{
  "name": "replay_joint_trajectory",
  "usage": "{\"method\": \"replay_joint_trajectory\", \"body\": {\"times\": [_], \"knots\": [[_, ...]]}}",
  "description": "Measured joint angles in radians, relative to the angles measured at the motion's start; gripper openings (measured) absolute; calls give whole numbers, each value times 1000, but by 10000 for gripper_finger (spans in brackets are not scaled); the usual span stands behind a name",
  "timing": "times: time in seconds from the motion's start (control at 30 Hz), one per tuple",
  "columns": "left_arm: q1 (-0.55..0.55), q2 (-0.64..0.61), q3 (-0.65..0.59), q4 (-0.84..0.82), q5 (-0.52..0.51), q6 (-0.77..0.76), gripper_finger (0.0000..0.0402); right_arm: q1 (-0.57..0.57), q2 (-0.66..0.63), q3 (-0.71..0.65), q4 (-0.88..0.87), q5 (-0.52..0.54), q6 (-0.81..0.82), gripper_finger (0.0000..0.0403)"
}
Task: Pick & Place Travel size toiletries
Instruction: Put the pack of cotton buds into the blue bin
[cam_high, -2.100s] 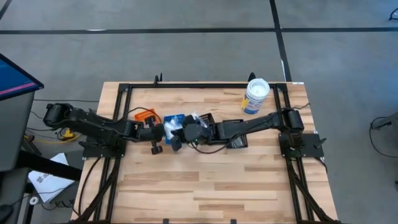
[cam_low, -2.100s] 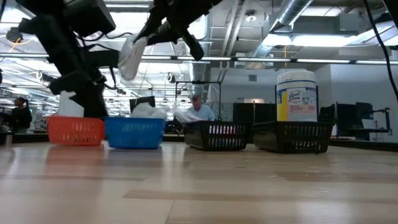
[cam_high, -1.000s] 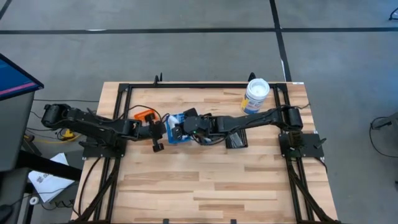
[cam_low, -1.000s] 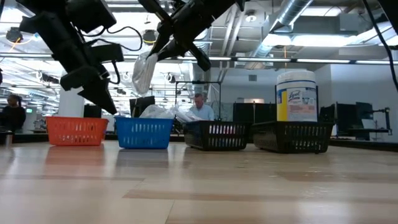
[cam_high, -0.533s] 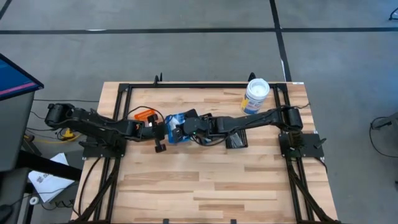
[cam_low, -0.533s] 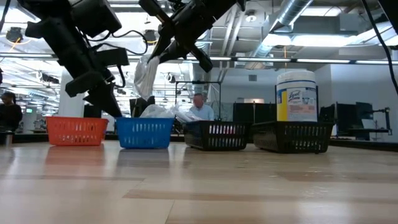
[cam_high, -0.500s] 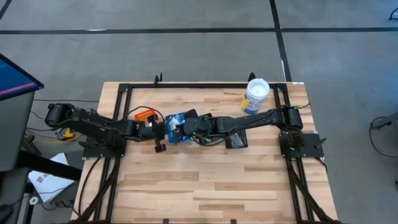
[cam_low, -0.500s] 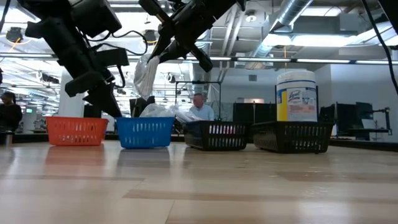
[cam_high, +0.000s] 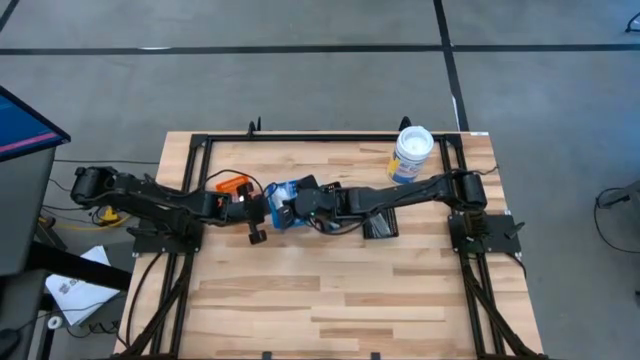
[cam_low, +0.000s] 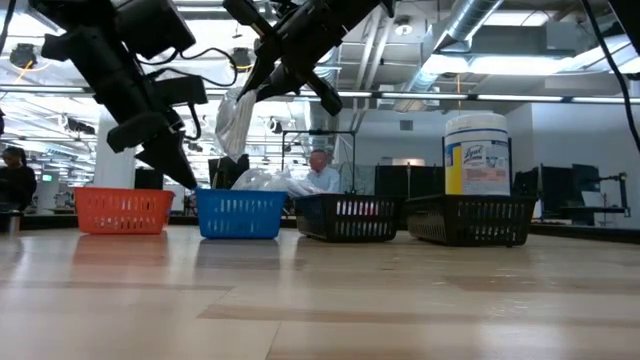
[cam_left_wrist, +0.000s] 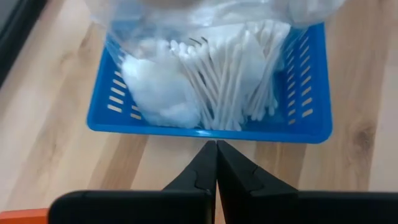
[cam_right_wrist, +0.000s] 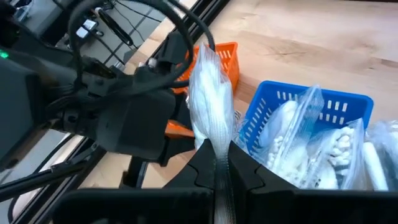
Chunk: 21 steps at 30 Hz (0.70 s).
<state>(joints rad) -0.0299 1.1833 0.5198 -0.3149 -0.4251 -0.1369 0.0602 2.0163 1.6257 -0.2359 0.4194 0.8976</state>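
- Table (cam_high: 340, 290) of pale wood carries everything: a white tub (cam_high: 411, 153) at the far right corner and a row of small bins across the middle — orange bin (cam_high: 233, 185), blue bin (cam_high: 283, 192), then two black bins (cam_low: 350, 217) toward the right arm's side.
- Right arm reaches in from its base across the black bins, stretched long and low, its wrist ending over the blue bin.
- Left arm comes in from the other side, its left tool (cam_left_wrist: 216, 163) pressed together and holding nothing, tips aimed at the near wall of the blue bin, just beside it.
- Blue bin already holds clear bags of cotton swabs (cam_left_wrist: 233, 87) and cotton balls (cam_left_wrist: 158, 93), heaped above the rim.
- Right tool (cam_right_wrist: 219, 163) is closed on a crinkly clear packet (cam_right_wrist: 210, 102), pinching one end; in the low view the packet hangs with its long axis nearly upright.
- Key relation — the packet hangs above the edge of the blue bin nearest the orange bin, so the drop point lies straight below or slightly toward the blue bin's middle, and the right arm is the one placed to release it.
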Motion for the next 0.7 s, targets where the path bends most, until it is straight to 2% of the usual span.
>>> {"method": "replay_joint_trajectory", "body": {"times": [0.2,0.33,0.53,0.7], "knots": [[16,44,0,7,16,-5,1,-13,1,0,-2,1,18,1],[29,90,0,69,17,1,1,-22,1,0,1,-7,24,1],[34,157,0,148,16,35,1,-19,88,-2,45,-82,63,1],[31,142,-1,146,-4,54,1,-18,146,3,69,-103,94,1]]}}
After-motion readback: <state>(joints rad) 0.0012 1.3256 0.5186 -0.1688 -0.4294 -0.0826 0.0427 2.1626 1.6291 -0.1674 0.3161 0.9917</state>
